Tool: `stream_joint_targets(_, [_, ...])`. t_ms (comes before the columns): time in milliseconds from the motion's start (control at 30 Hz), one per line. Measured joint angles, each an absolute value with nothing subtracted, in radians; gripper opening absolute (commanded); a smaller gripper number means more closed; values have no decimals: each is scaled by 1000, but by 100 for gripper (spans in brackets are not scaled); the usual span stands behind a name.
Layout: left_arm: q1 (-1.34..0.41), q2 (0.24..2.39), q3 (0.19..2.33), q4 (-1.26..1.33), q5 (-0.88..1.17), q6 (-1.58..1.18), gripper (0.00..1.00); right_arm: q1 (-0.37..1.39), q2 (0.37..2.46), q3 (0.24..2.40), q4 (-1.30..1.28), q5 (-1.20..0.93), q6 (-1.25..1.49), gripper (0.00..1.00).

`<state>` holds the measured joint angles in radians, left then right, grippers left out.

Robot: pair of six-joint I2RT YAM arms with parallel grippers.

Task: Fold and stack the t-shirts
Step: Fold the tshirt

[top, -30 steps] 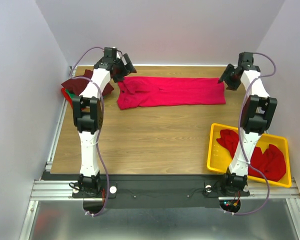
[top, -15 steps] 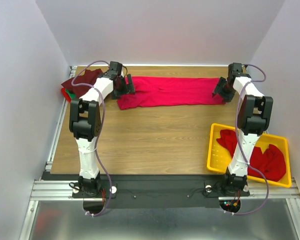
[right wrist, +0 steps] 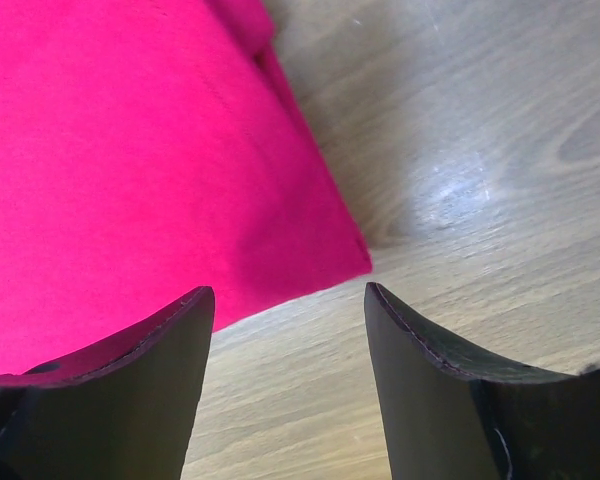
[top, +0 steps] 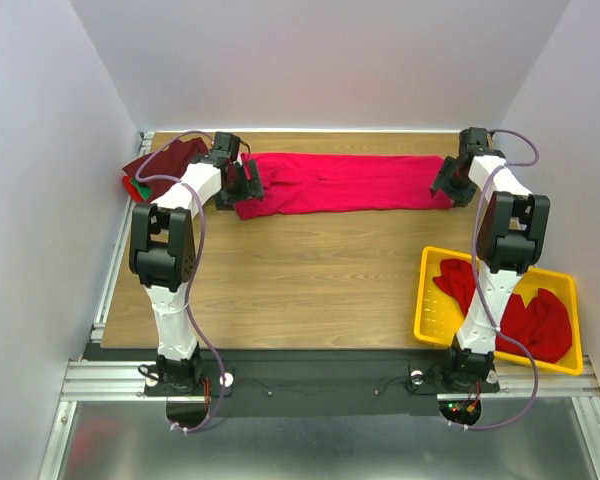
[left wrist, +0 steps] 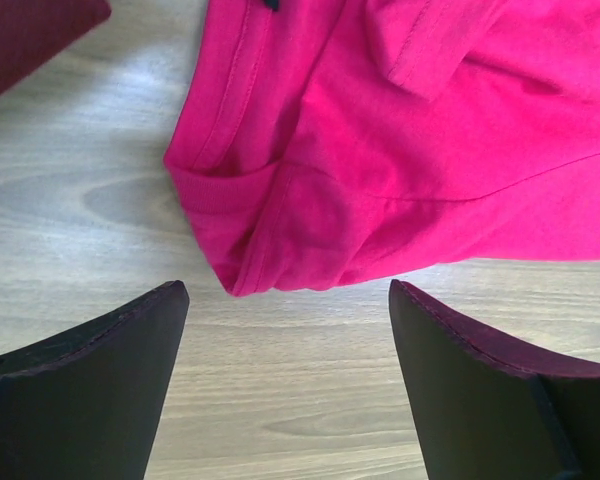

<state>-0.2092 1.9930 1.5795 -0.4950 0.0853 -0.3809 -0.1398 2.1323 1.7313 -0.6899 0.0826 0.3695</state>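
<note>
A heap of dark maroon t-shirts lay at the far left of the table, with a sliver of green cloth showing at its near edge. Just right of it my left gripper hung low over the wood, jaws spread wide and gripping nothing. The bunched left corner of the crimson t-shirt lay just ahead of the gap between my fingertips, apart from both. That shirt was spread in a long band across the far part of the table, from one of my grippers to the other. At its right end my right gripper stood with jaws parted, empty too. The shirt's near right corner pointed into the gap, and my left finger covered some of the cloth's edge; whether it touched I could not tell. Nearer the bases, on the right, the yellow tray held crumpled red t-shirts.
</note>
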Motion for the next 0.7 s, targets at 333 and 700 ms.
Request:
stream_joint_targets(333, [-207,1987,1563,-494,77,-387,90,-150,2137,1717,-679,103,380,60])
stream_joint_targets(700, [-202,1967,1525,-488,77,-403,84,-150,2169,1696,-657,117,401,40])
